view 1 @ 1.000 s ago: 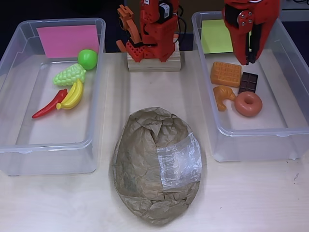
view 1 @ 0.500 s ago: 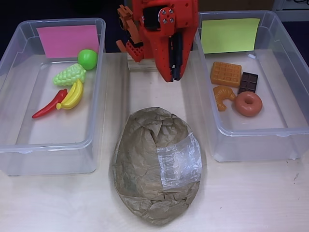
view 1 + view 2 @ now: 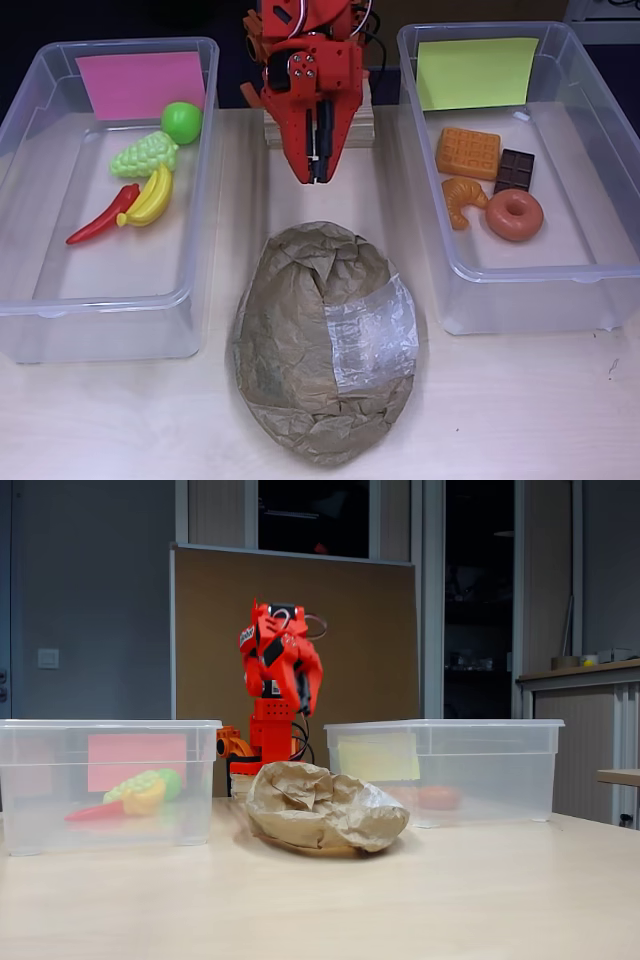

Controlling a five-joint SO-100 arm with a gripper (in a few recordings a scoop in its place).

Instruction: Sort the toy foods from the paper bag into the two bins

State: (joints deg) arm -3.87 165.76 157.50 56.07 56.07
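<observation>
- Gripper [image 3: 318, 172] [image 3: 302, 690] upper centre of overhead view, between the two bins, just above the paper bag [image 3: 322, 342]; fingers pressed together, nothing pinched. In fixed view hangs high over bag, well clear of it.
- Bag lower centre of frame, crumpled, flattened, clear tape patch [image 3: 372, 336] on its right half. Lying open; no toy seen inside.
- Left bin [image 3: 30, 300], pink note [image 3: 140, 84] at top: green apple [image 3: 181, 122], grapes [image 3: 144, 156], bananas [image 3: 151, 197], red chili [image 3: 101, 216], all in upper-right part.
- Right bin [image 3: 600, 270], yellow-green note [image 3: 472, 72]: waffle [image 3: 467, 153], chocolate square [image 3: 514, 170], croissant [image 3: 462, 200], donut [image 3: 514, 214], clustered mid-bin.
- All eight toys already binned, fruit/veg left, sweets right; no toy loose on table [image 3: 520, 410].
- Step, judged: sorting looks done, arm empty at centre near its base [image 3: 318, 128].
- Next, judged: prob. park at rest; if bag needs a check, spread fingers first, drop straight down onto its top fold, avoid slick tape.
</observation>
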